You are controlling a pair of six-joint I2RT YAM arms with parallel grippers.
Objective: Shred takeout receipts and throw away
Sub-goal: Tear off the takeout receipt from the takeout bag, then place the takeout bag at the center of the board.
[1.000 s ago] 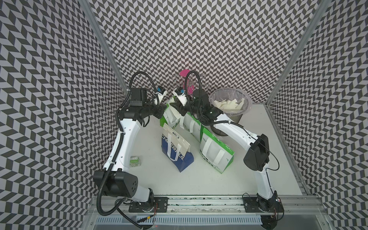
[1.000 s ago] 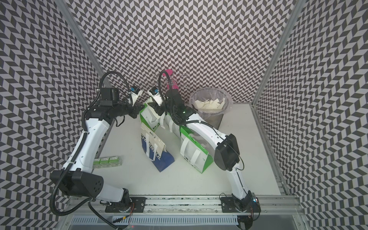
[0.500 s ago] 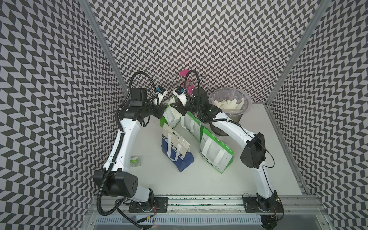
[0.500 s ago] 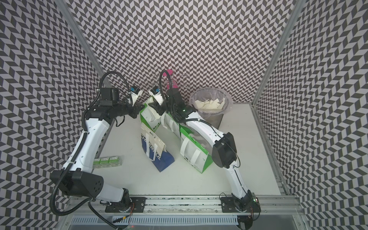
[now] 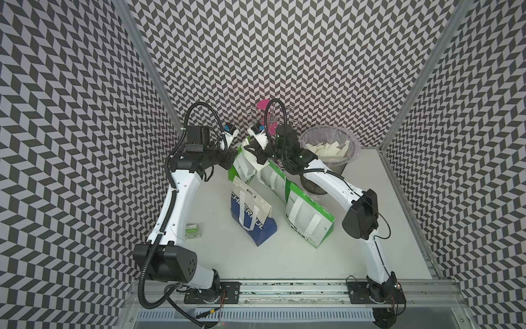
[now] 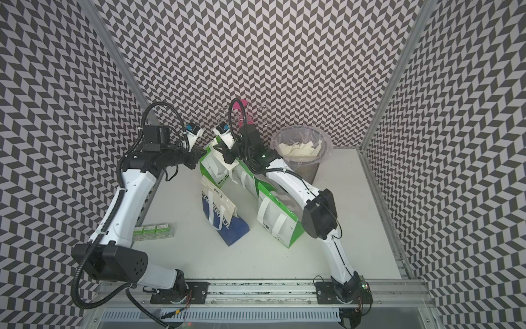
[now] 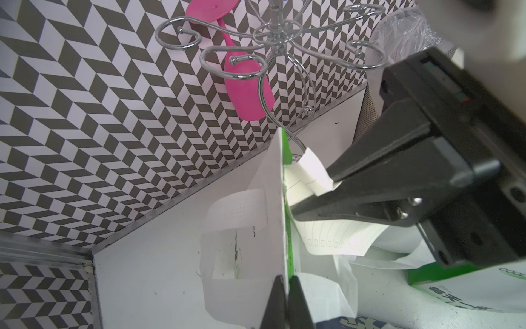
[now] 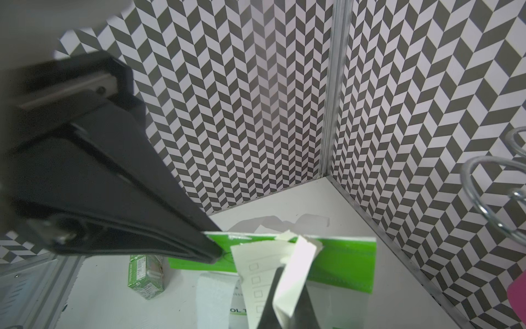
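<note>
Toward the back edge of the desk (image 5: 284, 262), the left gripper (image 7: 285, 282) is clamped on the rim of the green-and-white paper bag (image 7: 270, 176), while the right gripper (image 7: 313, 190) is pinched shut on the folded top of a takeout receipt (image 7: 336, 236) hanging on the bag's outer face. The slip looks thin, light and limp, likely to tear easily, so it wants a straight pull off the bag, then a second pinch close beside the first for shredding. Torn pieces (image 5: 327, 148) lie in the lined wastebasket (image 5: 355, 148) near the back right corner
</note>
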